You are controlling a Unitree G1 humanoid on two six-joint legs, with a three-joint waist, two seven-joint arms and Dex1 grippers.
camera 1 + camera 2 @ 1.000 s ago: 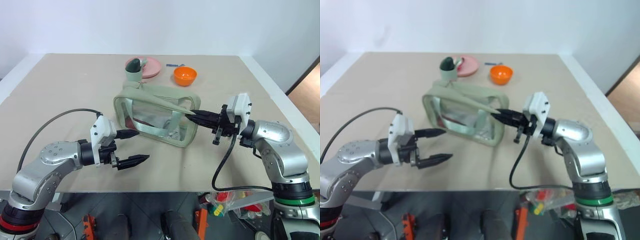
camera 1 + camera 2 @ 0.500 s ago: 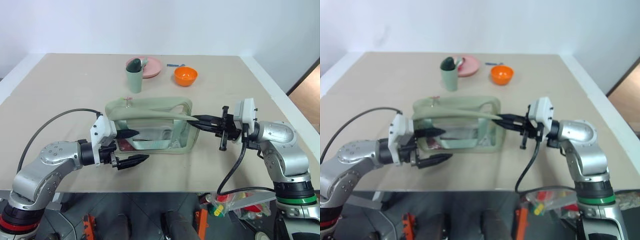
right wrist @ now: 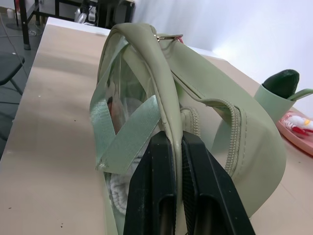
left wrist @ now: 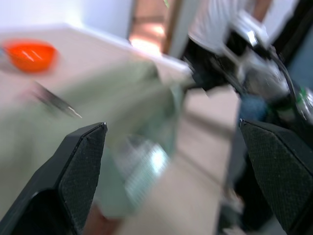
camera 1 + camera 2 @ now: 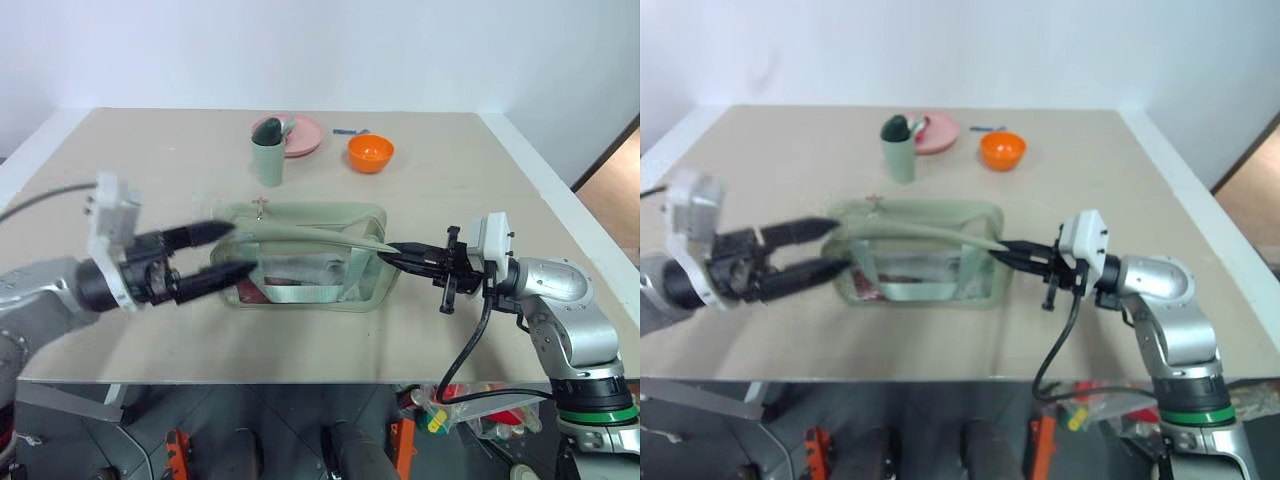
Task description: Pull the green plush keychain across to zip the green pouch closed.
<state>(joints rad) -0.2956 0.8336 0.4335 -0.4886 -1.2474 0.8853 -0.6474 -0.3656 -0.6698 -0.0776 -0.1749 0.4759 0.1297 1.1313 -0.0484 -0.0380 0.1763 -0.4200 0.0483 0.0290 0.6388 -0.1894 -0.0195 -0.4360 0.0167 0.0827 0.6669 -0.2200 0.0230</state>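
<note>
Right claw (image 5: 392, 257) pinches the green pouch (image 5: 300, 262) end; left claw (image 5: 228, 250) gapes beside its other end.

Pouch (image 5: 305, 255) sits on the table (image 5: 150, 170), roughly mid-table, nearer the front edge than the back. My right gripper (image 5: 392, 257) is clamped on the pouch's right end, arm reaching in from the right edge. My left gripper (image 5: 215, 255) is at the pouch's left end, fingers spread. Toward the back edge: cup (image 5: 267, 155) behind the pouch, plate (image 5: 300, 133) just behind the cup, bowl (image 5: 370, 152) right of both.
</note>
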